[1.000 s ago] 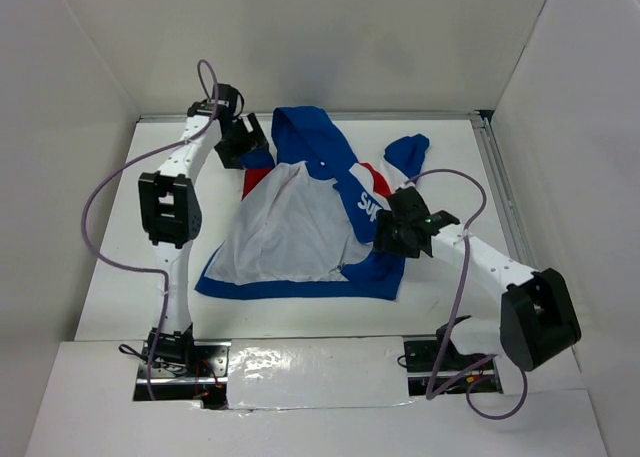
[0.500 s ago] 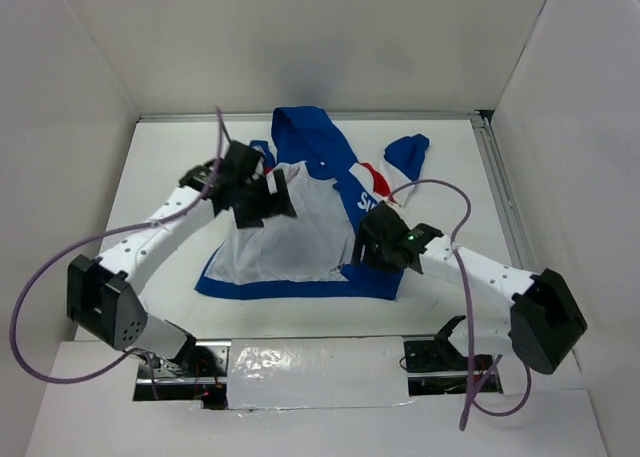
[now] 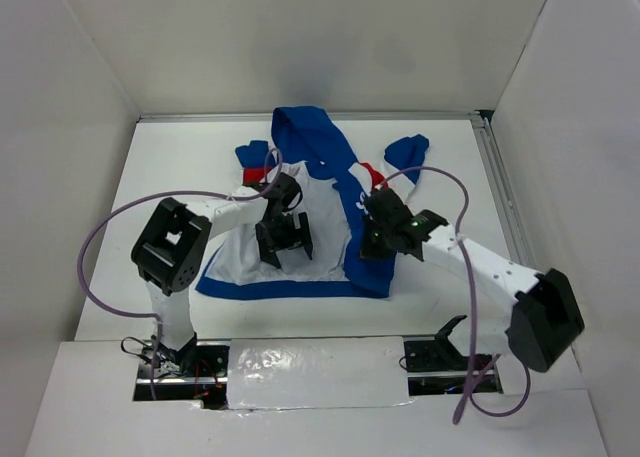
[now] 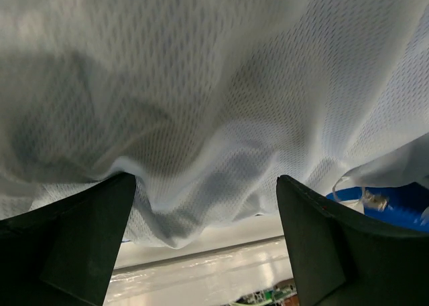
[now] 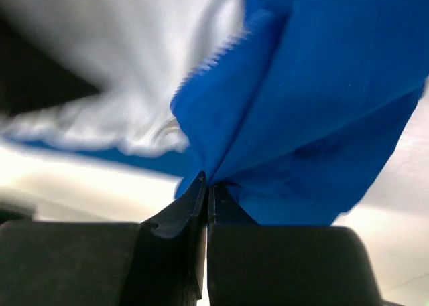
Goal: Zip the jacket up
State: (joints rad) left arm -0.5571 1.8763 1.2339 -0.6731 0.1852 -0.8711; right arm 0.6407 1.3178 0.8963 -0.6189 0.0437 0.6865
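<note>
The jacket (image 3: 322,205) lies open on the table, white mesh lining up and blue hood (image 3: 303,133) toward the back. My left gripper (image 3: 284,241) hovers open just over the lining (image 4: 221,105); its dark fingers (image 4: 74,239) stand wide apart with nothing between them. A blue edge with a small metal zipper piece (image 4: 375,201) shows at that view's right. My right gripper (image 3: 372,241) is shut on a fold of the jacket's blue right front panel (image 5: 315,98), pinched at the tips (image 5: 206,185). White zipper teeth (image 5: 214,57) run along that fold's edge.
White walls enclose the table on three sides. A metal rail (image 3: 500,192) runs along the right edge. A shiny taped strip (image 3: 310,362) lies at the near edge between the arm bases. Purple cables (image 3: 100,247) loop beside both arms.
My left arm has swung from the back left down over the middle of the lining, still open. My right gripper has closed on the blue front panel's edge.
</note>
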